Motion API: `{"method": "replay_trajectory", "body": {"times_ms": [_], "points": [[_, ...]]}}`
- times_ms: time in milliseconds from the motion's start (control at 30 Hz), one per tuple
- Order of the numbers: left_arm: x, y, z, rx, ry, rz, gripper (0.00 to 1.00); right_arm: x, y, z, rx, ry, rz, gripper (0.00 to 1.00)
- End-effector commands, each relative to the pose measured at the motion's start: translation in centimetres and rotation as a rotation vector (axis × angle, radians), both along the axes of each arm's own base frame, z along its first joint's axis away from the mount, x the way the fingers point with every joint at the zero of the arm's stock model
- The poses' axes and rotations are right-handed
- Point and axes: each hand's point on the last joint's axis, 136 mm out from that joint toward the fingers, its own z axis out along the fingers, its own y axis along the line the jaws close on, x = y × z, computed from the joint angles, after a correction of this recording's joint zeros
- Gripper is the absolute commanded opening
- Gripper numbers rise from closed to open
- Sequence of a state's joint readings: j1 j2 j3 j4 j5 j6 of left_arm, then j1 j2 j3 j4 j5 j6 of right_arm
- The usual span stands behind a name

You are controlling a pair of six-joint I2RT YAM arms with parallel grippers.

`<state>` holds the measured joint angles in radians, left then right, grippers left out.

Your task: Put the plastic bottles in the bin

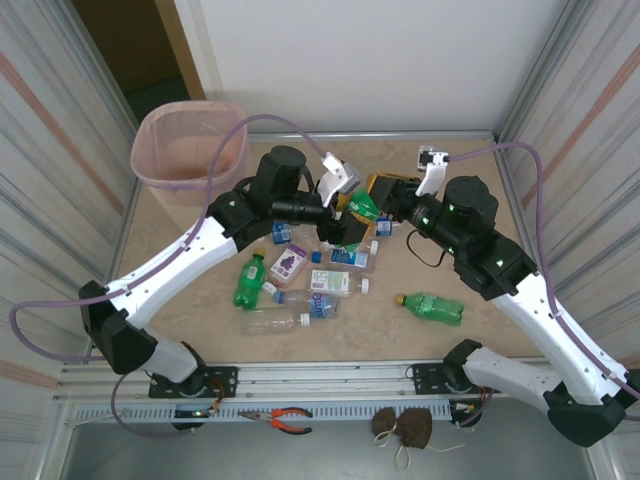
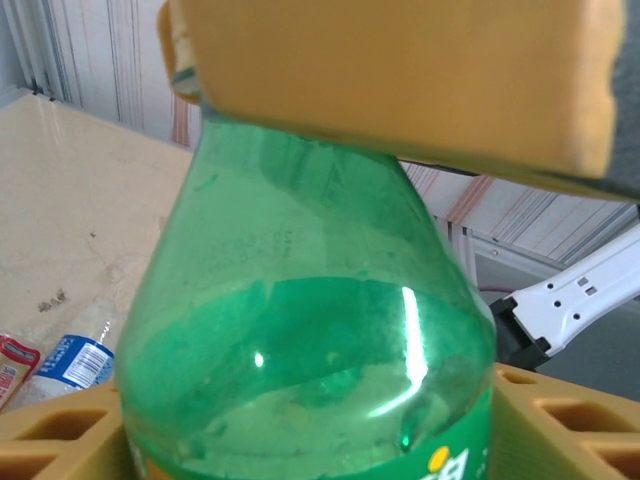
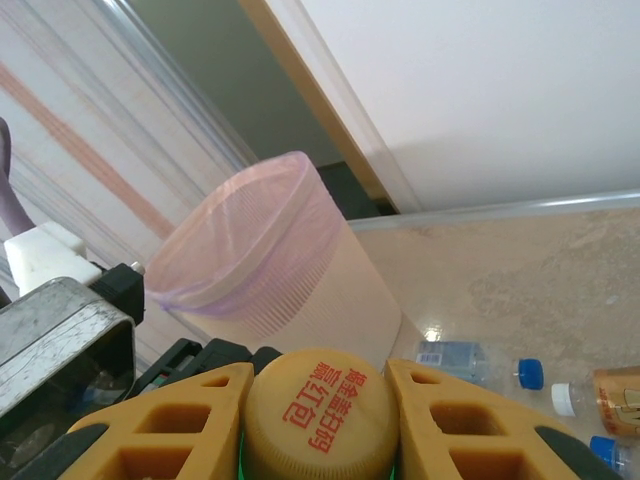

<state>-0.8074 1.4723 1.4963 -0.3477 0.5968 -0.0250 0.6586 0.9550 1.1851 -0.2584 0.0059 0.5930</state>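
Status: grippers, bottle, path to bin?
Right gripper shut on cap of green bottle. Left gripper flanks its body, grip unclear. Bin far left; left arm sits between.

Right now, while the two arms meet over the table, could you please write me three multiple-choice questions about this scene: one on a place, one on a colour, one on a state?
1. Where does the bin stand?
A) at the far left corner of the table
B) at the near right corner
C) between the arm bases

2. What colour is the cap in the right jaws?
A) blue
B) yellow
C) white

3. How are the right jaws?
A) open and empty
B) shut on the bin's rim
C) shut on the green bottle's cap

Answers:
1 A: the top view shows the bin at the far left.
2 B: the right wrist view shows a yellow cap with red print.
3 C: the jaws sit tight against both sides of the cap.
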Motion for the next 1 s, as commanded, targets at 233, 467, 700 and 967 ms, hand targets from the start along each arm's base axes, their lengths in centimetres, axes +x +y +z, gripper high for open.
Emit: {"method": "replay_trajectory", "body": {"times_ms": [233, 467, 700, 967], "points": [[-0.1, -0.2, 0.9, -0.01, -0.021, -0.015, 0.55, -0.1, -0.6, 2.6, 0.026, -0.067, -0.016, 0.0], [0.4, 0.5, 1.2, 0.001, -0.04, 0.022, 0.55, -0.2, -1.2, 2.6, 0.013, -0.059, -0.043, 0.52], [2.5, 3.0, 2.2, 0.006, -0.042, 0.113, 0.54, -0.8, -2.4, 3.1, 0.001, -0.069, -0.074, 0.7], [7.2, 9.0, 4.6, -0.005, -0.033, 0.306, 0.55, -0.8, -4.3, 2.4, -0.033, -0.056, -0.144, 0.73]]}}
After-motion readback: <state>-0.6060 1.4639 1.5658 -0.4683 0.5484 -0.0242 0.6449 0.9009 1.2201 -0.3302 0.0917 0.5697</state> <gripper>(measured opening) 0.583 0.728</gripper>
